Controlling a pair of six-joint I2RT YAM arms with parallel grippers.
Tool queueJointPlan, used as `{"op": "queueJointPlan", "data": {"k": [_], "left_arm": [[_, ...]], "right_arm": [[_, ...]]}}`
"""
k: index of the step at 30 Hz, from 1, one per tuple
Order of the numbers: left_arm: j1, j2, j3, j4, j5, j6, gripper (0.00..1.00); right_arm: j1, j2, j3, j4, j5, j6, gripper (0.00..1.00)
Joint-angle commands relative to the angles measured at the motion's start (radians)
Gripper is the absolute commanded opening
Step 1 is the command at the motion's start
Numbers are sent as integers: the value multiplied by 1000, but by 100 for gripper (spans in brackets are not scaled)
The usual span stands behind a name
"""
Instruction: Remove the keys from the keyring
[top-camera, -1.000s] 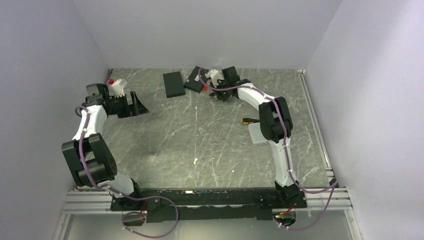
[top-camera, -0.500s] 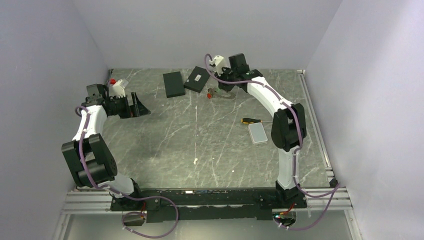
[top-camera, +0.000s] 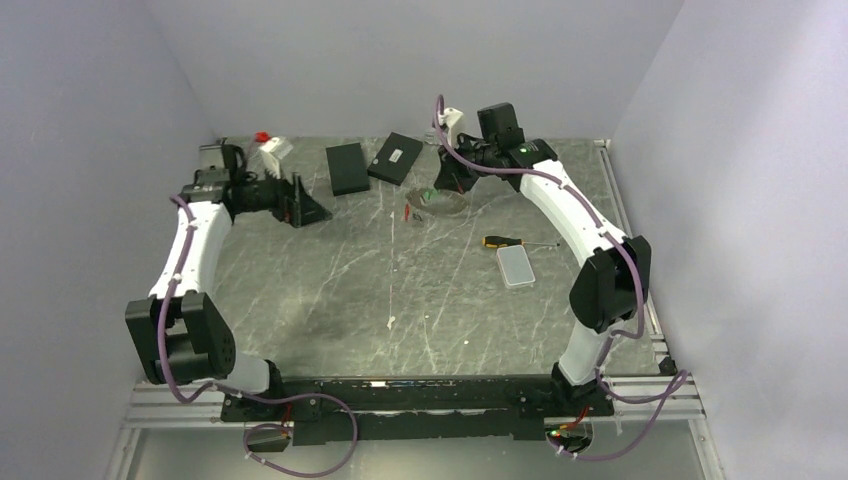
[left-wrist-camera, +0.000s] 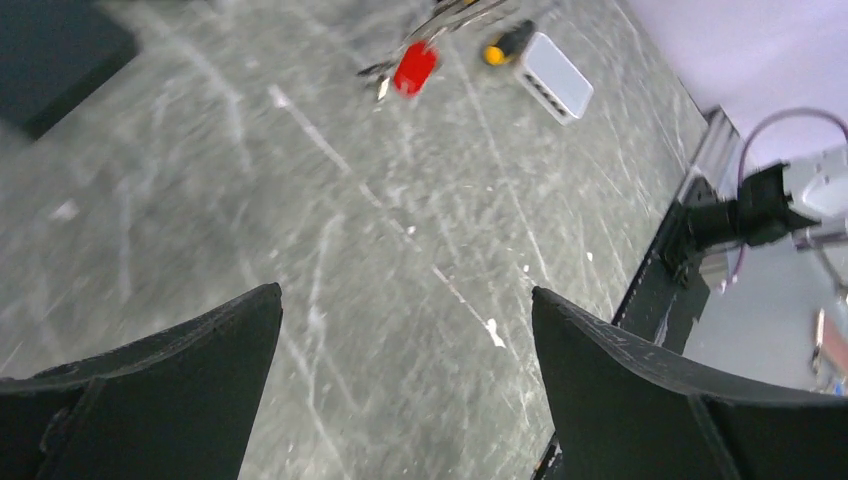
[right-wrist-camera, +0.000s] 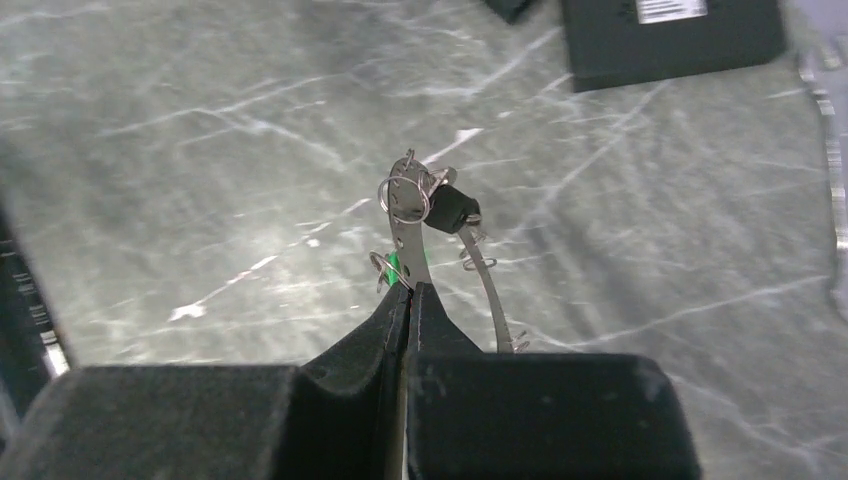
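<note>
**Supervisor:** Report the state of both grippers.

**Operator:** Above the table (top-camera: 330, 290), I had the right gripper (right-wrist-camera: 408, 290) with its jaws pressed together on the keyring (right-wrist-camera: 415, 250). The flat band was pinched at the fingertips and projected forward of them, apparently raised off the surface. The left gripper (left-wrist-camera: 403, 293) stood with its jaws fully apart and nothing between them.

**Supervisor:** How far along were the keys?

**Operator:** I judged that none was confirmed off.
- A black-headed key (right-wrist-camera: 458, 210) hung just ahead of the right jaws, beside a small split ring (right-wrist-camera: 404, 199).
- A green-headed key (right-wrist-camera: 393, 262) sat at their tips.
- A red-headed key (left-wrist-camera: 413, 67) showed well ahead of the left jaws. I could not tell whether it was attached.

Detaching them all was left to do.
</note>
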Motion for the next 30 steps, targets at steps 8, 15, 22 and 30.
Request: {"op": "queueJointPlan", "data": {"k": [8,15,22,30], "left_arm": [[-297,-33,-28,303,14,-19,85],[-442,8,-45,215,-25,173,89],[-515,36,-94,264,-22,183,88],[-565,61,-160,419,21,40,88]], "right_arm": [[32,-129,-127,9,-329,172,0],[62,-164,-192,42,-379,214,0],[78,-175,-208,62,-399,239,0],[81,-185,-235,126,-343,288,0]]}}
